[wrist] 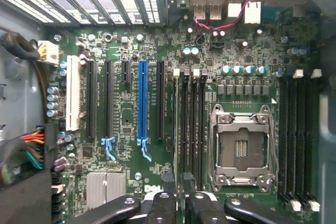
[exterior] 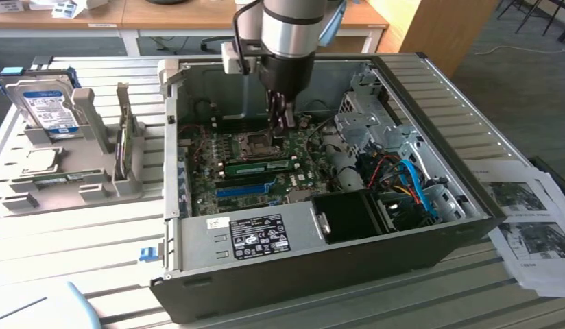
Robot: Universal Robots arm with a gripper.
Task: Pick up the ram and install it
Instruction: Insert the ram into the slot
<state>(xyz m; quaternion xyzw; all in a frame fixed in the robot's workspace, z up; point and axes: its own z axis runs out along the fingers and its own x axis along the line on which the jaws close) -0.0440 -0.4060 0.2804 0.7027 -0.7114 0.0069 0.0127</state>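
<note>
The ram (exterior: 261,166), a narrow green stick, lies along a memory slot on the motherboard next to the empty CPU socket (exterior: 256,143). From the wrist view I see it edge-on as a thin line (wrist: 177,124) between the black slots. My gripper (exterior: 284,127) hangs inside the open computer case just above that slot. Its two fingertips (wrist: 168,182) stand apart on either side of the ram's line, so the gripper (wrist: 178,184) is open with nothing held. The blue slot (exterior: 241,190) lies a little nearer the case's front.
Case walls (exterior: 392,75), the drive cage (exterior: 369,123) and cable bundles (exterior: 406,178) crowd the exterior view's right. A grey fixture (exterior: 90,130) with a hard drive (exterior: 46,103) stands on the exterior view's left. Printed sheets (exterior: 534,219) lie on the right.
</note>
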